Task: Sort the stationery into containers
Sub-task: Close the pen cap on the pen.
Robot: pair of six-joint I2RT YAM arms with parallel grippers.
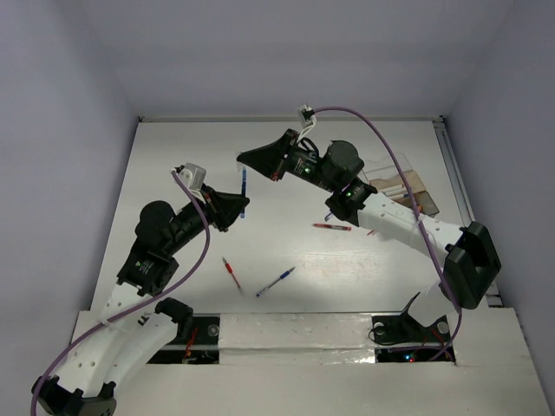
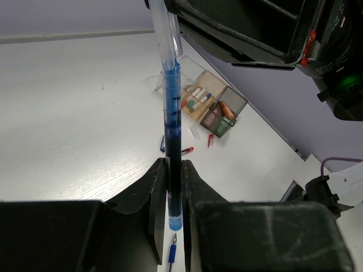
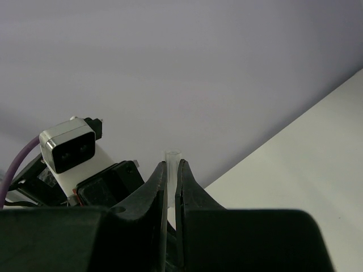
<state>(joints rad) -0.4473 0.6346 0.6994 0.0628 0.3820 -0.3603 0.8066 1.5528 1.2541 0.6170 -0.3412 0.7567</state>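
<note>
blue pen (image 2: 172, 113) top cut off; organiser box (image 1: 418, 186) half hidden behind right arm (image 1: 399, 221)

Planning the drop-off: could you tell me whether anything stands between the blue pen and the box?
Yes: the right arm lies between pen and box, the right gripper shut on the pen's clear end.

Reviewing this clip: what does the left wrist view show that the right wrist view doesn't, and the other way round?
Left wrist only: the ink-filled barrel of the blue pen clamped in the left gripper, the organiser box with items in its compartments, and small red pieces on the table. Right wrist only: the left arm's wrist camera against the wall. Both: apparently the same pen, whose clear tip pokes above the shut right gripper.
</note>
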